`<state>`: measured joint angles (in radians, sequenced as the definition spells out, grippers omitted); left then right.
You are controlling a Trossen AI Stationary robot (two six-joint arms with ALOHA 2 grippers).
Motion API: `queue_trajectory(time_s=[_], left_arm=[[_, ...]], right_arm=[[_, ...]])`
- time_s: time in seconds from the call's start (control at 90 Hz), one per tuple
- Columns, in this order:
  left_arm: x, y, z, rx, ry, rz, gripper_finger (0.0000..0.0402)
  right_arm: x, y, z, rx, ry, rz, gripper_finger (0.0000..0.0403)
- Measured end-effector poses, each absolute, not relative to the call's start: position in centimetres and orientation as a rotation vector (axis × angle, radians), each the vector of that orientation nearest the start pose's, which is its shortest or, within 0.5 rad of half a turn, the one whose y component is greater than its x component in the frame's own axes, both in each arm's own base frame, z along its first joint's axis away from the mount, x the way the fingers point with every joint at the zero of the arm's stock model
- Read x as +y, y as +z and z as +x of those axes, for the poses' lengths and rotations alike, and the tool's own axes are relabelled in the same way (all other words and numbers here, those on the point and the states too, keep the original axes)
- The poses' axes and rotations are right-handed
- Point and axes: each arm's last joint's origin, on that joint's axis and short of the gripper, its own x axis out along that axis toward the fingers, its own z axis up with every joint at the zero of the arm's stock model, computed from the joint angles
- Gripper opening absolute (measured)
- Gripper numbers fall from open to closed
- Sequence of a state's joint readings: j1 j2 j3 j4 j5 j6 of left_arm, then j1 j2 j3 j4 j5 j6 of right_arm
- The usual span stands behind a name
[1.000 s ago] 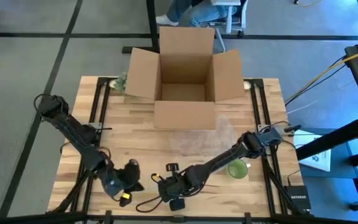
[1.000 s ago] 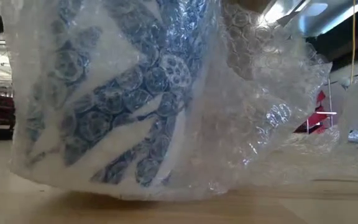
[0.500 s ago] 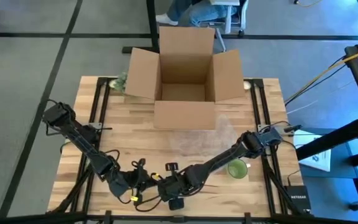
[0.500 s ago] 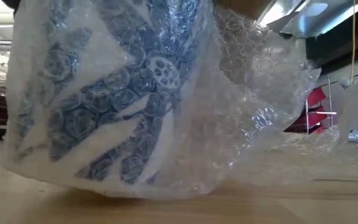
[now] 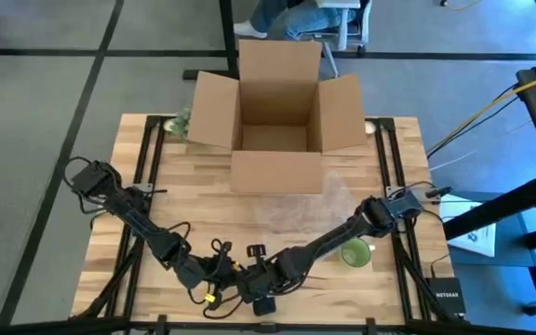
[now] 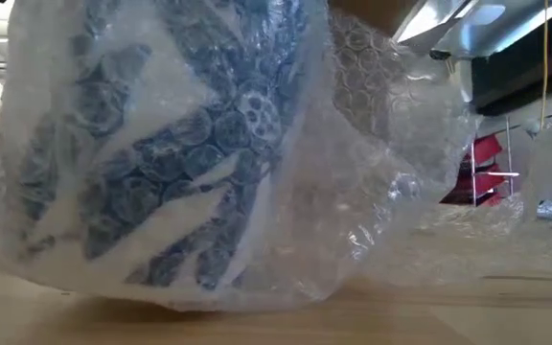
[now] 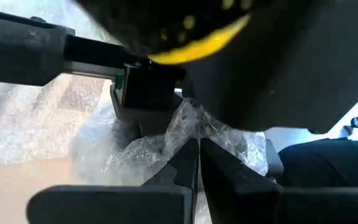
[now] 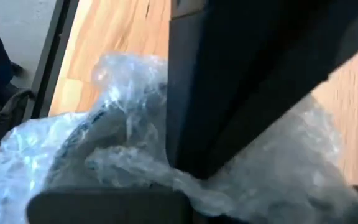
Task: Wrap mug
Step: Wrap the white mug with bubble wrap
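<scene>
1. High view: the only readable writing is white lettering on a small black box (image 5: 446, 298) beside the table's near right corner; it seems to read "NETGEAR", though it is very small. A white sheet with a blue printed patch (image 5: 479, 238) lies to the right of the table, its text too small to read.

2. Low view: the white ceramic mug with a blue floral pattern (image 6: 151, 144) fills most of the picture, standing on the light wooden butcher-block table (image 6: 429, 321) and covered in clear bubble wrap (image 6: 391, 153), which bulges loosely off its right side. No maker's mark or lettering shows on the mug.

3. High view: the wrapped mug sits at the near edge of the table, about mid-width, hidden under the two gripper heads that meet there.

4. The left gripper (image 7: 197, 163) reaches in from the left; in its wrist view the two dark fingers are pressed together on a crumpled fold of the bubble wrap, just beside the bundle.

5. The right gripper (image 5: 263, 279) comes in from the right and is directly over the bundle; its wrist view shows dark parts against the plastic, and I cannot tell how its fingers stand.

6. An open brown cardboard box (image 5: 275, 116) stands at the far middle of the table, well apart from the mug. A green round cup (image 5: 355, 252) sits near the right arm, and another sheet of bubble wrap (image 5: 296, 207) lies flat between box and grippers.
</scene>
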<state>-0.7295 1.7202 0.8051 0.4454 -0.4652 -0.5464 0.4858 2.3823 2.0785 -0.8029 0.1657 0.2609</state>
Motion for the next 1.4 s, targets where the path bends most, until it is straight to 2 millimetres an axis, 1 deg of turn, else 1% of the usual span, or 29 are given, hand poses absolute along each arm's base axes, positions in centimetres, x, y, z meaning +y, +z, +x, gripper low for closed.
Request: queue_trajectory(time_s=[0.089, 0.311, 0.511, 0.656, 0.767, 0.856, 0.956, 1.056, 1.133, 1.233, 1.344, 1.4], left_arm=[[-21.8, 16.4, 25.9, 0.457, -0.153, -0.243, 0.0000], [-21.9, 16.2, 25.8, 0.477, -0.168, -0.231, 0.0000], [-21.9, 16.2, 25.8, 0.475, -0.164, -0.228, 0.0000], [-22.0, 16.4, 25.9, 0.473, -0.163, -0.222, 0.0000], [-22.1, 16.2, 26.0, 0.492, -0.169, -0.195, 0.0000], [-22.0, 16.1, 26.1, 0.497, -0.156, -0.187, 0.0000], [-22.0, 16.5, 26.3, 0.471, -0.150, -0.213, 0.0000], [-21.9, 16.5, 26.4, 0.472, -0.141, -0.212, 0.0000], [-21.9, 16.6, 26.4, 0.465, -0.141, -0.216, 0.0000], [-21.9, 16.6, 26.4, 0.465, -0.141, -0.216, 0.0000], [-21.9, 16.6, 26.4, 0.461, -0.145, -0.207, 0.0000], [-21.9, 16.6, 26.4, 0.462, -0.144, -0.204, 0.0000]], right_arm=[[23.2, 18.5, 45.1, 1.068, 0.152, -0.126, 0.0000], [23.0, 20.7, 44.7, 1.120, 0.190, -0.171, 0.0001], [22.8, 22.2, 44.3, 1.157, 0.198, -0.176, 0.0001], [22.8, 24.2, 44.3, 1.125, 0.188, -0.175, 0.0001], [22.9, 25.4, 44.5, 1.066, 0.198, -0.154, 0.0001], [23.3, 25.5, 44.5, 1.052, 0.220, -0.146, 0.0001], [23.9, 24.6, 44.8, 1.034, 0.231, -0.144, 0.0001], [23.8, 23.1, 44.6, 1.107, 0.218, -0.172, 0.0001], [23.7, 22.8, 44.1, 1.146, 0.162, -0.203, 0.0001], [23.9, 24.1, 43.5, 1.112, 0.113, -0.200, 0.0001], [24.3, 26.0, 41.7, 1.134, 0.093, -0.176, 0.0001], [24.5, 26.3, 40.8, 1.170, 0.064, -0.176, 0.0001]])
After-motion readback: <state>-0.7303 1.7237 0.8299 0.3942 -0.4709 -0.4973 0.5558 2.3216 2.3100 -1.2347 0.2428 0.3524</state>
